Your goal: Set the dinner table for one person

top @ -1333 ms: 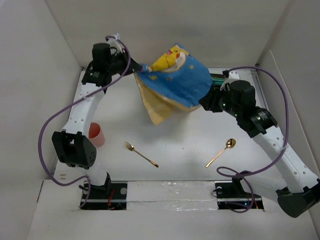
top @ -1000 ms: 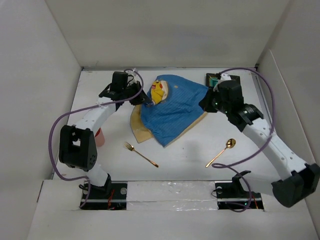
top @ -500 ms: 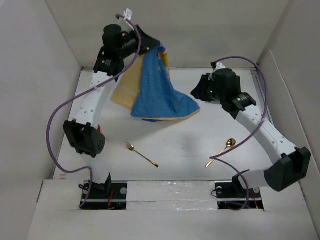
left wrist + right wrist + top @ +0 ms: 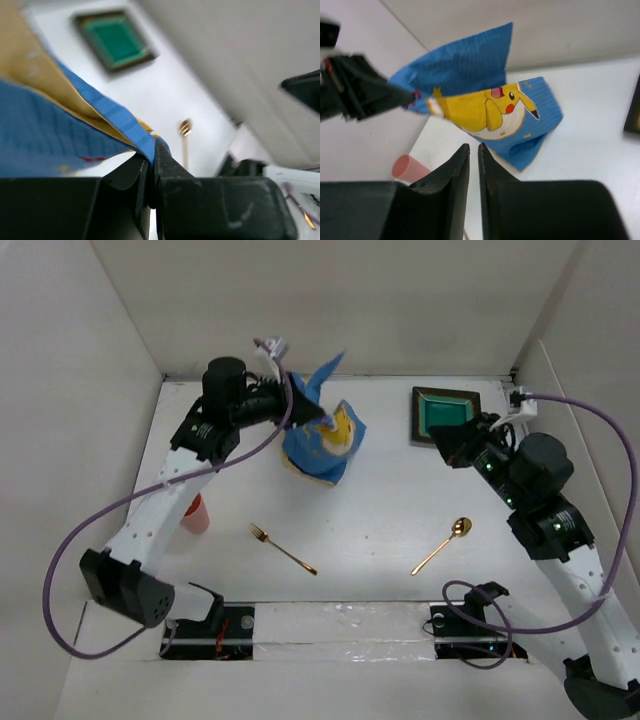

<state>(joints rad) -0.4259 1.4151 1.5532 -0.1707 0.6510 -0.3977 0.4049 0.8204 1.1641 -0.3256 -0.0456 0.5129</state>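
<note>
Blue placemat (image 4: 322, 440): bunched, yellow backing and cartoon print showing, hung from the left gripper (image 4: 316, 417) at upper centre of the overhead view; contact with the table (image 4: 380, 505) below unclear.
Left gripper: clamped on the placemat's blue edge, fingers (image 4: 172, 167) pressed tight against the cloth in the wrist view.
Right gripper (image 4: 445, 448): closed to a sliver, nothing between the fingers (image 4: 451, 172); at right of frame, just beside the plate (image 4: 446, 412), well apart from the placemat.
Table: white, walled, filling the overhead frame.
Plate: green, square, flat at upper right.
Fork (image 4: 283, 548): gold, lower centre-left, lying diagonally.
Spoon (image 4: 441, 545): gold, lower centre-right, well apart from the fork.
Cup (image 4: 194, 512): pink, at left, partly behind the left arm.
</note>
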